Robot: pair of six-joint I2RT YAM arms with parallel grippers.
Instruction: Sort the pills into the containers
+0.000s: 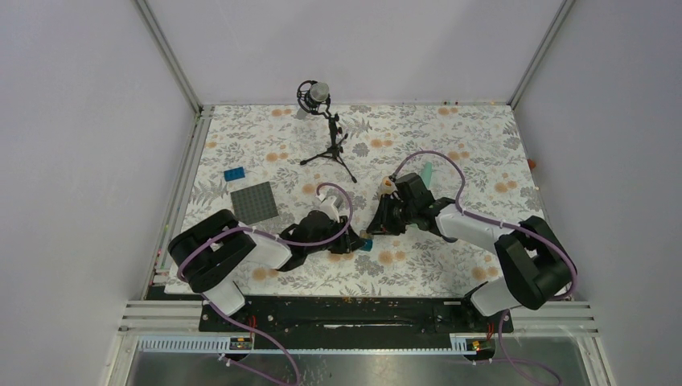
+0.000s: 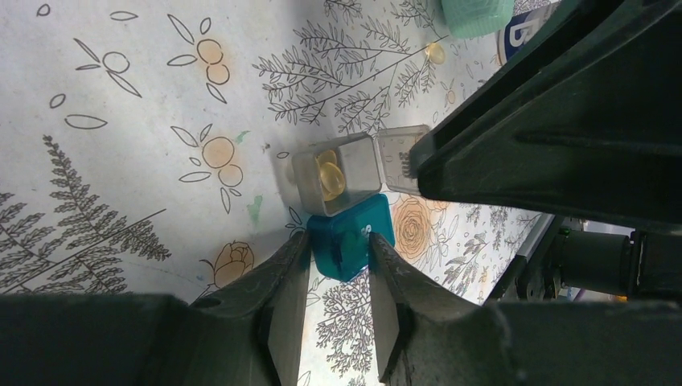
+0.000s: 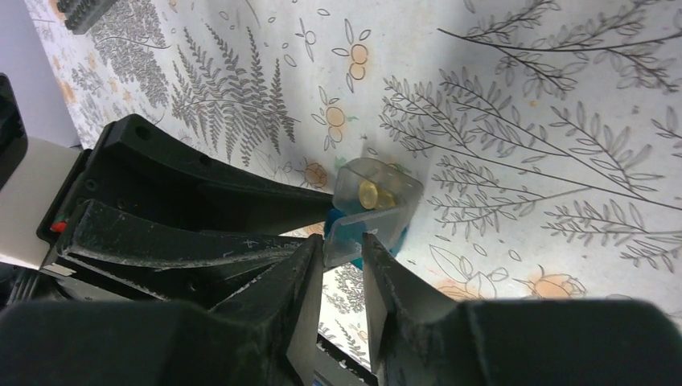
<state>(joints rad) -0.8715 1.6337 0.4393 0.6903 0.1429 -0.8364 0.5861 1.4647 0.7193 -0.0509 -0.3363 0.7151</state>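
A teal cube box (image 2: 350, 237) sits on the flowered cloth, and my left gripper (image 2: 338, 241) is shut on its two sides. Touching it stands the grey cube box (image 2: 358, 165), open, with amber pills (image 2: 330, 175) inside. Its clear lid (image 3: 354, 229) hangs open, and my right gripper (image 3: 342, 240) is opening at that lid. The right wrist view also shows the pills (image 3: 368, 193) in the grey box (image 3: 402, 193). One loose pill (image 2: 435, 52) lies near the mint-green strip (image 2: 476, 14). From above, both grippers (image 1: 354, 241) (image 1: 376, 229) meet at the teal box (image 1: 367, 243).
A small tripod stand (image 1: 326, 133) is at the back centre. A dark grey studded plate (image 1: 254, 202) and a blue brick (image 1: 235, 174) lie at the left. The mint-green strip (image 1: 426, 171) lies behind the right wrist, next to a small jar (image 1: 388, 186).
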